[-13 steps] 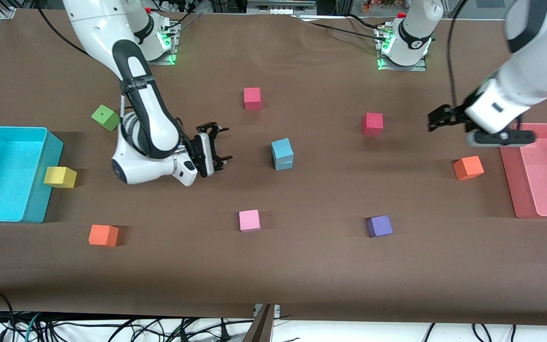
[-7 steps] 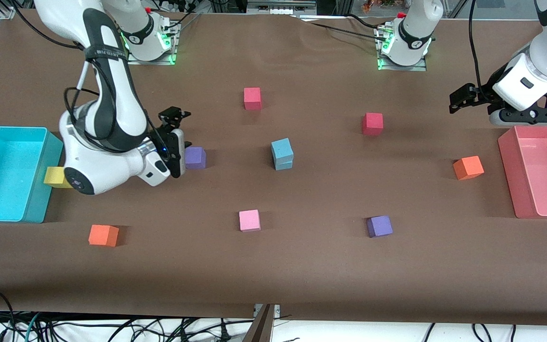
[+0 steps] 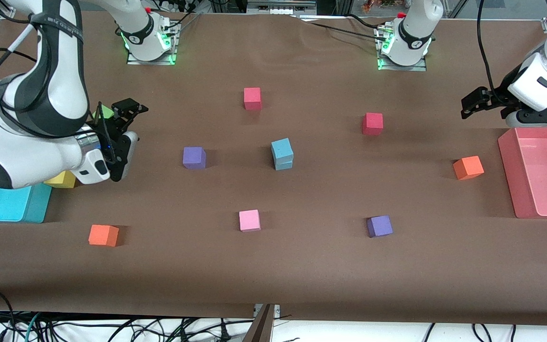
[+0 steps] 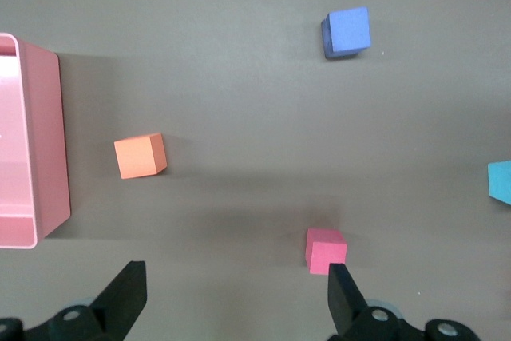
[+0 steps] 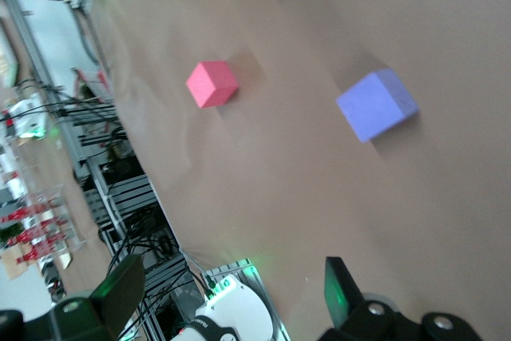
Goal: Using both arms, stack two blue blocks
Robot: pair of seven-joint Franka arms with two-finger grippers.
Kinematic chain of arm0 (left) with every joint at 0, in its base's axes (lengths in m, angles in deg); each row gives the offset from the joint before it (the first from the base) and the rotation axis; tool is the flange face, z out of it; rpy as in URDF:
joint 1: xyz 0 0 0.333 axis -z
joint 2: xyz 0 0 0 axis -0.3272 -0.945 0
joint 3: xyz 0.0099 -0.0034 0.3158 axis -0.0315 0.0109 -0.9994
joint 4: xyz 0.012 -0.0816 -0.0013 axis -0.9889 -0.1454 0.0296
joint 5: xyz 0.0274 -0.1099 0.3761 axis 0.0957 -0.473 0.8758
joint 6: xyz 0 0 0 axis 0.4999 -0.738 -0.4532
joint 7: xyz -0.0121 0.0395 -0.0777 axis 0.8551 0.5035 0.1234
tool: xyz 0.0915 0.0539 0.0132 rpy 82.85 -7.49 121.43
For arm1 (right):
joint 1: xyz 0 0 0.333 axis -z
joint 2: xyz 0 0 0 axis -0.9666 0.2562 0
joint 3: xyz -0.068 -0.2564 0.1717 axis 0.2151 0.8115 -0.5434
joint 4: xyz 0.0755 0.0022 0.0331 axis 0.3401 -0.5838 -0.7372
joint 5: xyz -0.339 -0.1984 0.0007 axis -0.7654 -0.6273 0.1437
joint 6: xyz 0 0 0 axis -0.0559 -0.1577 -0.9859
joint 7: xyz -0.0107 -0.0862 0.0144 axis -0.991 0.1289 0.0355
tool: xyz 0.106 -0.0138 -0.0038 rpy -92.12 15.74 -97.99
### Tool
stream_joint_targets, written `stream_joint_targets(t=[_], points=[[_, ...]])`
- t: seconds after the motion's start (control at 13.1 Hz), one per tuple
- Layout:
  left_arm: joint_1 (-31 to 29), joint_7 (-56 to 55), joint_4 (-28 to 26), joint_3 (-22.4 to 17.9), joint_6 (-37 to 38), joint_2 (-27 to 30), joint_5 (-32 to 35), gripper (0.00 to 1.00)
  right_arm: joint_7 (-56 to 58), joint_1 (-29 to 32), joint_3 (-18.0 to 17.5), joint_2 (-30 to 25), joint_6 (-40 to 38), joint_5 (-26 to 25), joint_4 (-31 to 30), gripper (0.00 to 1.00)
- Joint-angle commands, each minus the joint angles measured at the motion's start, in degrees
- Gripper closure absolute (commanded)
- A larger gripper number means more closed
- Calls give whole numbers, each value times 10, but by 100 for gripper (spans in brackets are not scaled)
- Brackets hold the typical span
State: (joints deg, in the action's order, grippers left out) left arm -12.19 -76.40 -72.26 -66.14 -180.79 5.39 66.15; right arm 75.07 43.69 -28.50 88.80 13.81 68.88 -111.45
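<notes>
Brown cloth-covered table, mid-surface: two sky-blue foam cubes, one atop the other, slightly askew, well apart from both pincers. Right gripper, released, over the green cube's end. Left gripper, released, beside pink plastic bin. Judgement: stack complete; keep clear of it.

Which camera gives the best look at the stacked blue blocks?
The front view: the two blue blocks show whole, one atop the other, mid-table. The left wrist view catches only a cyan sliver at its edge. The right wrist view doesn't show them.
</notes>
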Motion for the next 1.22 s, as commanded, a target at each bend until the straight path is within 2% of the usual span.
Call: stream_joint_targets(t=[0.0, 0.3, 0.38, 0.46, 0.53, 0.61, 0.76, 0.84, 0.91, 0.99, 1.14], points=[[-9, 2, 53, 2, 3, -48, -17, 0, -131, -19, -24, -34, 9, -75, 13, 0], [-12, 3, 60, 2, -15, -55, -19, 0, -316, -18, -31, -54, 44, -109, 18, 0], [-12, 3, 59, 2, -16, -55, -19, 0, -349, -18, -38, -66, 59, -138, 12, 0], [-12, 7, 59, 3, -16, -54, -18, 0, -404, -22, -50, -77, 104, -172, -5, 0], [-14, 10, 61, 1, -20, -55, -19, 0, -434, -16, -58, -117, 144, -182, -67, 0], [-18, 10, 69, 2, -23, -56, -19, 0, -432, 11, -88, -149, 186, -191, -110, 0], [-19, 9, 69, 2, -25, -57, -19, 0, -434, 95, -178, -175, 192, -277, -120, 0], [-20, 8, 69, 2, -25, -57, -20, 0, -433, 132, -205, -182, 209, -311, -120, 0], [-19, 9, 69, 2, -25, -57, -20, 0, -432, 175, -227, -190, 248, -313, -124, 0], [-19, 8, 69, 2, -25, -57, -20, 0, -433, 213, -247, -211, 275, -312, -155, 0], [-20, 8, 68, 2, -24, -57, -20, 0, -432, 246, -256, -239, 313, -311, -208, 0]])
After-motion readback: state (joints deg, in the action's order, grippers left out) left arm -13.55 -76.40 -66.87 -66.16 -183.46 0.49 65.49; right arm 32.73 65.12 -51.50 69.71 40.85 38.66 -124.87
